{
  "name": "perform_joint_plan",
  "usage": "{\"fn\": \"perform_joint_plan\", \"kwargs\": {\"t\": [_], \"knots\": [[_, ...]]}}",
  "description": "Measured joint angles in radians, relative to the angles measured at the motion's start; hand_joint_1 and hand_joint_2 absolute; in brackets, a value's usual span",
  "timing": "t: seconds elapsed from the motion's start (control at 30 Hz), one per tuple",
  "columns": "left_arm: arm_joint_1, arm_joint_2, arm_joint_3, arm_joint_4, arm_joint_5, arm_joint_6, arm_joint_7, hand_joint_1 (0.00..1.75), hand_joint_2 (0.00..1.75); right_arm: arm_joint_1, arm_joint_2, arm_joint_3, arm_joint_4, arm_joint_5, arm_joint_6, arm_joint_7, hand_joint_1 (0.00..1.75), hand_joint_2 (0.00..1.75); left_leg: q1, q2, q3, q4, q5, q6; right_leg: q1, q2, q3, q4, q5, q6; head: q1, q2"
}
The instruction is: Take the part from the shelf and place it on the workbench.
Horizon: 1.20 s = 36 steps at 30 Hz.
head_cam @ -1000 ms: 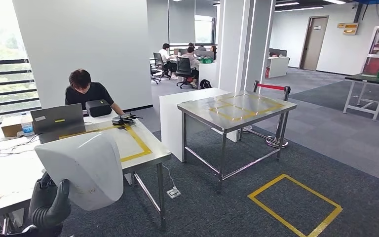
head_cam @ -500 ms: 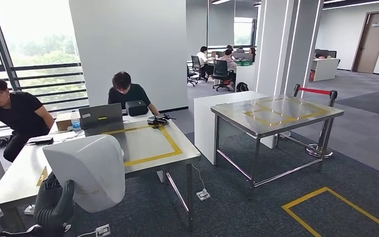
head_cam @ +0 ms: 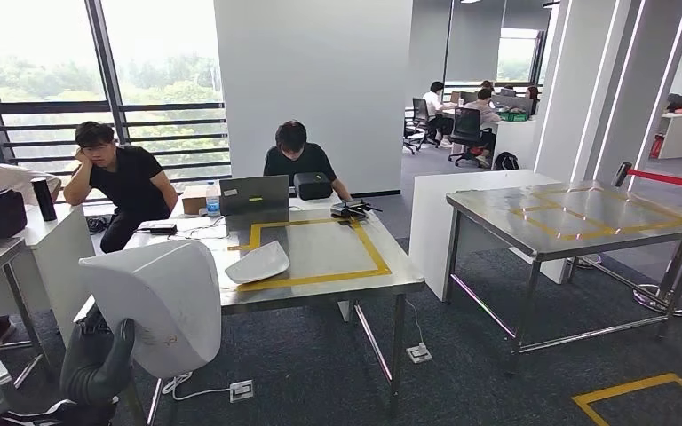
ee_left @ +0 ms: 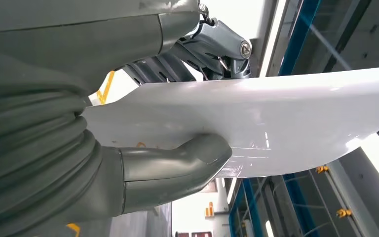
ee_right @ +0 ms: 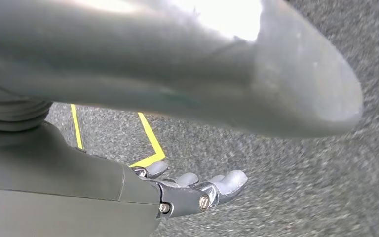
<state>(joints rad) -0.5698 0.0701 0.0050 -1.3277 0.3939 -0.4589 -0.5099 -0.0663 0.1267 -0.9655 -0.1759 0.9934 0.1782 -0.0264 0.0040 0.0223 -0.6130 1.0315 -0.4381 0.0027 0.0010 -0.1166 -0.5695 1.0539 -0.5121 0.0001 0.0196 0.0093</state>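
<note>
left hand (ee_left: 143, 163) | fingers (ee_left: 177, 64) and thumb clamp white part (ee_left: 276, 123) | right hand (ee_right: 197, 190) empty, fingers apart

Left hand (head_cam: 98, 359) raised low at left, thumb (ee_left: 177, 165) and fingers clamping a held panel. Right hand (ee_right: 192, 190) hanging, fingers loosely apart.

Two white parts, two taped steel tables

I count one white part (head_cam: 155, 302) pinched between my left hand's (head_cam: 98, 364) thumb and fingers, another white part (head_cam: 258, 263) on the nearer table (head_cam: 320, 266), a second table (head_cam: 577, 217) beyond, and three seated people nearby.
</note>
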Motion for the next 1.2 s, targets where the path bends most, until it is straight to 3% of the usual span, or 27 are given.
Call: {"fn": "perform_joint_plan", "kwargs": {"t": [0.03, 0.1, 0.13, 0.17, 0.2, 0.23, 0.3, 0.37, 0.43, 0.47, 0.5, 0.53, 0.6, 0.67, 0.7, 0.73, 0.8, 0.87, 1.0, 1.2], "knots": [[-0.002, -0.002, 0.000, 0.001, -0.001, 0.001, 0.000, 1.75, 1.75, -0.001, 0.000, 0.000, 0.000, 0.000, 0.000, 0.000, 0.00, 0.00, 0.003, -0.010, -0.001, -0.002, 0.003, 0.005, -0.003, 0.032, -0.015, 0.037, -0.024, 0.006, 0.001, 0.000], [-0.005, -0.007, 0.000, 0.004, -0.004, 0.003, 0.001, 1.75, 1.75, 0.001, 0.000, 0.000, 0.000, 0.000, 0.000, 0.002, 0.00, 0.00, 0.006, -0.033, -0.006, -0.002, 0.007, 0.011, -0.009, 0.094, -0.072, 0.162, -0.088, 0.015, 0.002, 0.000], [-0.006, -0.010, 0.000, 0.006, -0.007, 0.005, 0.002, 1.75, 1.75, 0.004, 0.000, 0.000, 0.000, 0.000, 0.000, 0.004, 0.00, 0.00, 0.007, -0.046, -0.009, -0.001, 0.009, 0.013, -0.010, 0.106, -0.102, 0.223, -0.110, 0.017, 0.003, 0.000], [-0.006, -0.013, 0.000, 0.008, -0.010, 0.006, 0.002, 1.75, 1.75, 0.006, 0.000, 0.000, 0.000, 0.000, 0.000, 0.005, 0.00, 0.00, 0.007, -0.062, -0.011, -0.001, 0.010, 0.012, -0.010, 0.110, -0.120, 0.255, -0.114, 0.018, 0.003, 0.000], [-0.006, -0.014, 0.000, 0.011, -0.013, 0.007, 0.003, 1.75, 1.75, 0.007, 0.000, 0.000, 0.000, 0.000, 0.000, 0.005, 0.00, 0.00, 0.007, -0.077, -0.012, 0.000, 0.012, 0.011, -0.011, 0.113, -0.119, 0.250, -0.098, 0.017, 0.003, 0.000], [-0.008, -0.016, 0.000, 0.013, -0.015, 0.009, 0.003, 1.75, 1.75, 0.007, 0.000, 0.000, 0.000, 0.000, 0.000, 0.005, 0.00, 0.00, 0.008, -0.091, -0.013, 0.001, 0.013, 0.009, -0.012, 0.118, -0.101, 0.206, -0.065, 0.016, 0.003, 0.000], [-0.014, -0.018, 0.000, 0.015, -0.016, 0.011, 0.003, 1.75, 1.75, 0.007, 0.000, 0.000, 0.000, 0.000, 0.000, 0.005, 0.00, 0.00, 0.008, -0.118, -0.015, 0.003, 0.016, 0.001, -0.017, 0.158, -0.038, 0.068, -0.001, 0.013, 0.003, 0.000], [-0.023, -0.020, -0.001, 0.018, -0.016, 0.014, 0.004, 1.75, 1.75, 0.007, -0.001, 0.000, 0.000, 0.000, 0.000, 0.006, 0.00, 0.00, 0.009, -0.142, -0.021, 0.003, 0.022, -0.012, -0.018, 0.187, -0.005, -0.010, 0.020, 0.011, 0.003, 0.000], [-0.027, -0.020, -0.001, 0.019, -0.016, 0.016, 0.004, 1.75, 1.75, 0.006, -0.001, 0.000, 0.000, 0.000, -0.001, 0.006, 0.00, 0.00, 0.011, -0.166, -0.026, -0.003, 0.030, -0.028, -0.015, 0.173, -0.002, -0.018, 0.020, 0.003, 0.003, 0.000], [-0.028, -0.020, -0.001, 0.020, -0.017, 0.016, 0.004, 1.75, 1.75, 0.005, -0.001, 0.000, 0.000, -0.001, -0.002, 0.006, 0.00, 0.00, 0.013, -0.163, -0.029, -0.003, 0.030, -0.034, -0.015, 0.161, 0.000, -0.021, 0.024, -0.004, 0.003, 0.000], [-0.030, -0.019, -0.002, 0.021, -0.017, 0.017, 0.004, 1.75, 1.75, 0.003, -0.001, -0.001, 0.000, -0.003, -0.005, 0.006, 0.00, 0.00, 0.011, -0.144, -0.037, 0.008, 0.020, -0.038, -0.016, 0.151, 0.002, -0.025, 0.028, -0.012, 0.002, 0.000], [-0.032, -0.018, -0.002, 0.022, -0.017, 0.018, 0.004, 1.75, 1.75, 0.001, 0.000, -0.002, 0.000, -0.007, -0.011, 0.008, 0.00, 0.00, 0.010, -0.114, -0.051, 0.038, 0.000, -0.041, -0.017, 0.141, 0.003, -0.029, 0.031, -0.019, 0.000, 0.000], [-0.037, -0.019, -0.005, 0.026, -0.017, 0.020, 0.005, 1.75, 1.75, 0.002, 0.000, -0.011, 0.000, -0.020, -0.026, 0.012, 0.00, 0.00, 0.007, -0.051, -0.100, 0.153, -0.064, -0.044, -0.014, 0.124, 0.002, -0.030, 0.033, -0.027, -0.004, 0.000], [-0.037, -0.021, -0.007, 0.029, -0.017, 0.024, 0.007, 1.75, 1.75, 0.004, -0.001, -0.023, 0.000, -0.029, -0.034, 0.015, 0.00, 0.00, 0.008, -0.032, -0.140, 0.259, -0.104, -0.047, -0.011, 0.107, -0.001, -0.028, 0.033, -0.028, -0.004, 0.000], [-0.036, -0.021, -0.007, 0.031, -0.017, 0.026, 0.009, 1.75, 1.75, 0.004, -0.001, -0.028, 0.000, -0.031, -0.036, 0.015, 0.00, 0.00, 0.008, -0.030, -0.138, 0.267, -0.100, -0.047, -0.010, 0.100, -0.002, -0.027, 0.033, -0.029, -0.004, 0.000], [-0.036, -0.021, -0.007, 0.031, -0.017, 0.027, 0.011, 1.75, 1.75, 0.003, -0.001, -0.030, 0.000, -0.031, -0.036, 0.015, 0.00, 0.00, 0.008, -0.029, -0.117, 0.236, -0.079, -0.046, -0.010, 0.095, -0.002, -0.025, 0.032, -0.028, -0.004, 0.000], [-0.039, -0.021, -0.007, 0.030, -0.017, 0.027, 0.012, 1.75, 1.75, 0.001, -0.001, -0.036, 0.000, -0.032, -0.037, 0.015, 0.00, 0.00, 0.006, -0.021, -0.039, 0.105, -0.032, -0.039, -0.008, 0.088, -0.003, -0.021, 0.030, -0.025, -0.004, 0.000], [-0.043, -0.022, -0.007, 0.028, -0.017, 0.027, 0.013, 1.75, 1.75, -0.002, -0.001, -0.041, 0.000, -0.033, -0.039, 0.015, 0.00, 0.00, 0.002, -0.014, 0.011, 0.016, -0.015, -0.028, -0.004, 0.084, -0.007, -0.016, 0.028, -0.019, -0.004, 0.000], [-0.045, -0.022, -0.008, 0.028, -0.017, 0.027, 0.015, 1.75, 1.75, -0.002, -0.001, -0.044, 0.000, -0.033, -0.042, 0.016, 0.00, 0.00, 0.000, -0.017, 0.013, 0.002, -0.013, -0.021, 0.001, 0.084, -0.010, -0.019, 0.033, -0.026, -0.001, 0.000], [-0.045, -0.022, -0.008, 0.028, -0.017, 0.028, 0.015, 1.75, 1.75, -0.003, -0.001, -0.049, 0.000, -0.033, -0.044, 0.016, 0.00, 0.00, -0.001, -0.017, 0.011, 0.002, -0.012, -0.011, 0.001, 0.084, -0.006, -0.031, 0.041, -0.013, 0.000, 0.000]]}}
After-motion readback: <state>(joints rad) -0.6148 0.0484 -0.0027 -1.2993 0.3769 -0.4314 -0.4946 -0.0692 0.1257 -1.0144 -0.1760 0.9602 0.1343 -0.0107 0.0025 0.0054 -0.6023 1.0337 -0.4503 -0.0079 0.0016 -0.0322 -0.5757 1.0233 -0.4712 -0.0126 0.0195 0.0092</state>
